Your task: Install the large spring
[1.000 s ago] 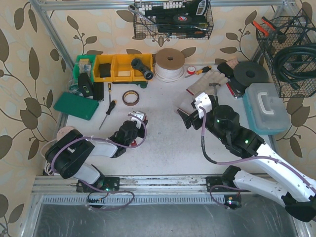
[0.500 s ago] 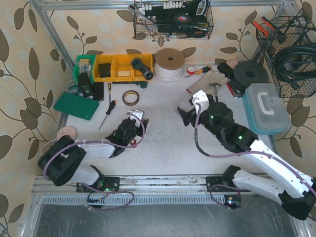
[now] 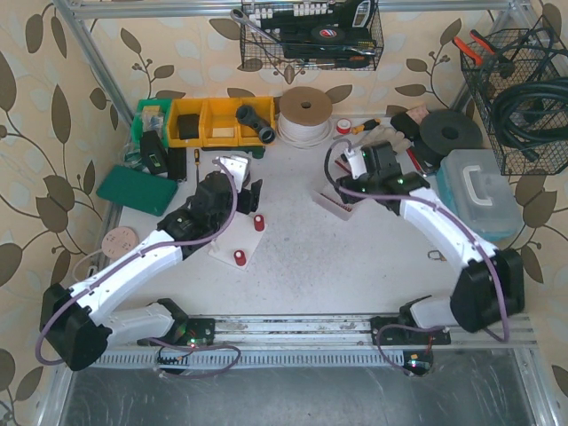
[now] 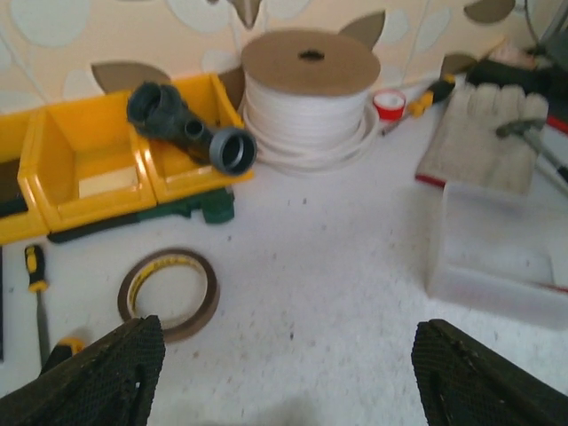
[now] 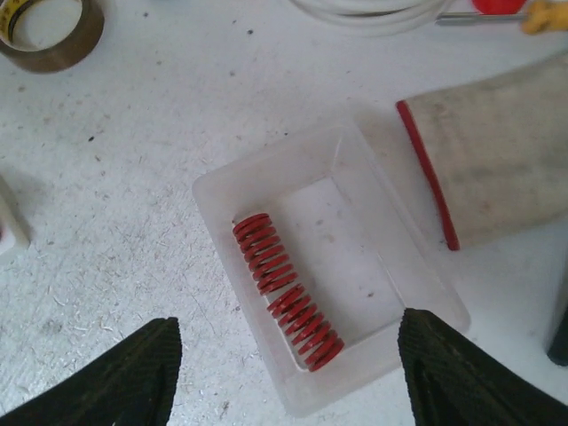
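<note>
Two springs (image 5: pixel 264 257) are lying end to end, slanting across the tray (image 5: pixel 355 257) right beneath the right gripper (image 5: pixel 290 318), which is gaping empty like the farther left gripper (image 4: pixel 288 328).

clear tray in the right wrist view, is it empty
No, a red spring lies diagonally on the floor of the clear tray.

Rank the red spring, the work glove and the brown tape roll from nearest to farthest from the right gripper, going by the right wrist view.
From the right gripper:
1. red spring, in the clear tray, centre of the view, right by the fingertips.
2. work glove, upper right, beyond the tray.
3. brown tape roll, far upper-left corner.
</note>
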### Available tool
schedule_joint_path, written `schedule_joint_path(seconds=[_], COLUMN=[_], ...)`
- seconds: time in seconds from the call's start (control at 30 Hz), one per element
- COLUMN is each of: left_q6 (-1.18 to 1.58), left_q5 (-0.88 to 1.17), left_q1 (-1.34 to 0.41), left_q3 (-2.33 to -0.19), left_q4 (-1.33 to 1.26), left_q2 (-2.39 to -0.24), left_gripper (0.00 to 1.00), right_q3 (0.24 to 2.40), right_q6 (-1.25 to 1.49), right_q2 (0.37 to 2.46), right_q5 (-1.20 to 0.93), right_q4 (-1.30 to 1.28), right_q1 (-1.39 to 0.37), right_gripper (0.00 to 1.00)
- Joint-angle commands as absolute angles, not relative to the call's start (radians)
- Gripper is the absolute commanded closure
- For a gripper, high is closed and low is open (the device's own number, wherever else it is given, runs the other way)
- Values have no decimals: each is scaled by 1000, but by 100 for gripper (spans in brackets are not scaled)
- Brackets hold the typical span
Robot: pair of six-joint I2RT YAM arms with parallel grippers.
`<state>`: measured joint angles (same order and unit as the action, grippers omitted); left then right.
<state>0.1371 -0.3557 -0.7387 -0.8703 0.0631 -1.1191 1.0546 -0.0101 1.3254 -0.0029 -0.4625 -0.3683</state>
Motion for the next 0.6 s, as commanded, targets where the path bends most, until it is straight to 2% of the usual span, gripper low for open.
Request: schedule_joint_path(seconds=[0.0, 0.07, 0.13, 0.27, 0.57], left_q6=[162, 162, 151, 188, 287], left_q5=[-309, -309, -314, -352, -271], left_q1=[-731, -730, -730, -730, -719], left_q3=[-915, -907, -898, -860, -801], left_q4=[326, 350, 374, 374, 318], left_q2=[-1067, -1032, -1000, -948, -936], left_gripper=[20, 20, 20, 18, 17], right_q3=[1182, 1215, 1252, 1339, 1483], right_q6=[-88, -106, -126, -170, -240], right_q2=[1461, 1522, 1576, 1687, 1881], right_q5=[-234, -250, -267, -261, -268], right_q4=[-580, -603, -621, -683, -801], right_q1=[-318, -303, -297, -292, -291], right_gripper=[38, 46, 49, 51, 50])
